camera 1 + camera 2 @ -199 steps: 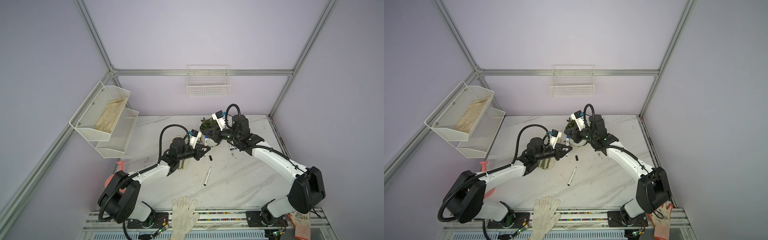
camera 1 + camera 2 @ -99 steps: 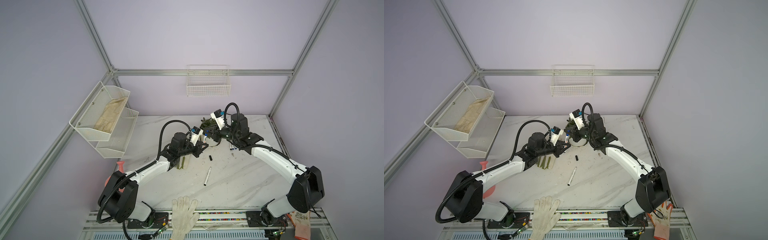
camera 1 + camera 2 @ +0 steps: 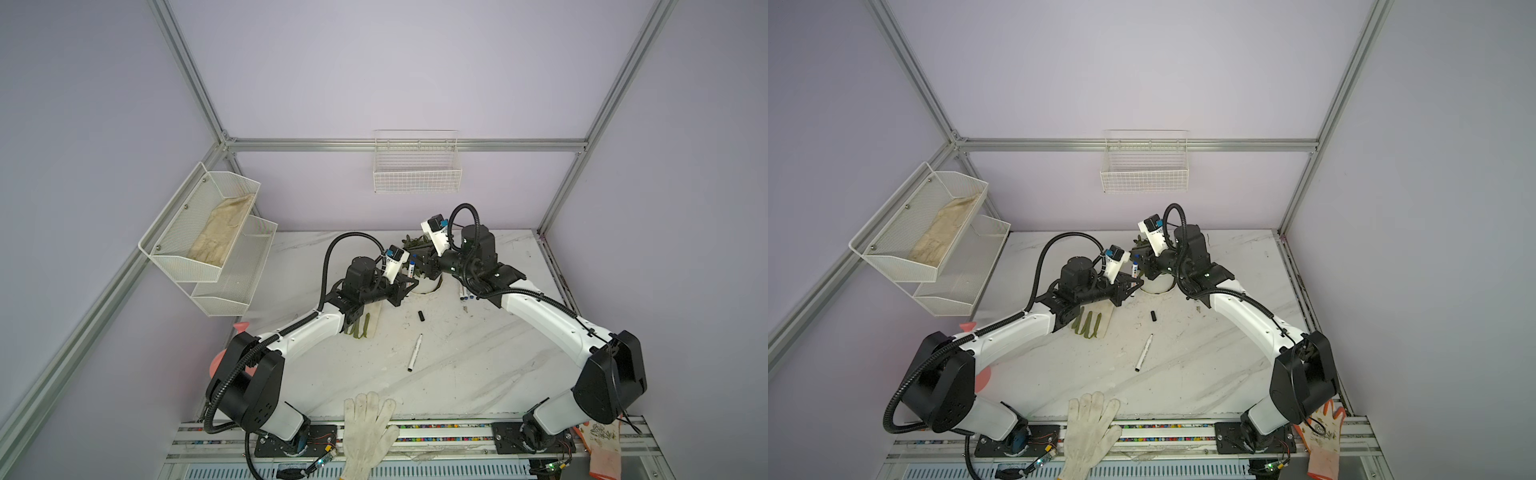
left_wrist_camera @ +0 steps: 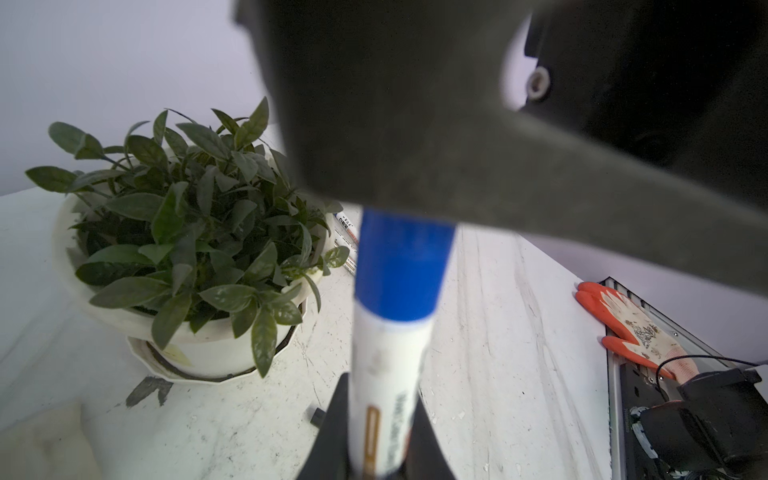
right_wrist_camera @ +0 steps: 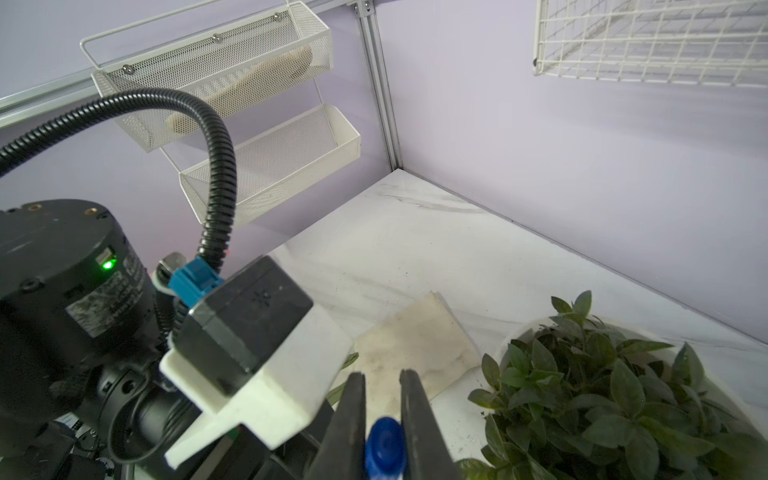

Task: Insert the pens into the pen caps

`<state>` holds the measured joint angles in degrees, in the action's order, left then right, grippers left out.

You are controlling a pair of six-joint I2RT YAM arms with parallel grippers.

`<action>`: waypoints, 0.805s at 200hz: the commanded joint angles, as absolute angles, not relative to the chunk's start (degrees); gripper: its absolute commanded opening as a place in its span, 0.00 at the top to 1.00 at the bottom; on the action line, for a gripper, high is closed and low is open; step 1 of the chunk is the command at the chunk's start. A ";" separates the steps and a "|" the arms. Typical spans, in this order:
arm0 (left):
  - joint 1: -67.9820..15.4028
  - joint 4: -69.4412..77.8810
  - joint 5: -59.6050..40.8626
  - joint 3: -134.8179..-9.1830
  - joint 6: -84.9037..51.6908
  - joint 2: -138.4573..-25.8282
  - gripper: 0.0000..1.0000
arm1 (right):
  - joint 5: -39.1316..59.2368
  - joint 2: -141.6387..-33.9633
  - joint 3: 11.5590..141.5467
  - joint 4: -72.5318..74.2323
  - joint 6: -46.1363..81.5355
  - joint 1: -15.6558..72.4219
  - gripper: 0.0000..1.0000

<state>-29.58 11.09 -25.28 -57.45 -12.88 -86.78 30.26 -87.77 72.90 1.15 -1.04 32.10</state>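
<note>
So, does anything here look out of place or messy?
A white glove lies draped over the front rail and an orange glove at its right end; neither belongs to a pen job. One pen and a black cap lie apart.

Two top views look steeply down from high above the table's point(image 3: 478, 365) front edge, covering everything. Wrist cameras sit close behind the left claw point(image 4: 376, 419) and right claw point(image 5: 383, 399); both share the potted plant point(image 4: 187, 232) beside them.
</note>
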 commanded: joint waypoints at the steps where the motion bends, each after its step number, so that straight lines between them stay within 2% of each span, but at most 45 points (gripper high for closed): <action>1: -16.38 36.69 -0.11 -77.62 -27.84 -84.00 1.00 | 40.65 -90.20 65.45 -30.32 -3.99 36.30 1.00; 56: -11.68 36.80 -0.17 -78.85 -31.51 -84.00 1.00 | 39.31 -90.42 64.37 -30.23 -2.99 36.45 1.00; 98: -11.24 34.81 -1.49 -81.87 -32.62 -86.35 1.00 | 36.01 -93.01 66.52 -34.47 -6.74 38.58 1.00; 132: -11.00 33.49 -1.69 -83.96 -34.09 -87.89 1.00 | 33.06 -92.37 65.72 -33.51 -5.00 38.67 1.00; 161: -9.50 34.19 -2.50 -83.52 -36.71 -87.63 1.00 | 36.00 -89.30 65.11 -31.88 -4.97 34.56 1.00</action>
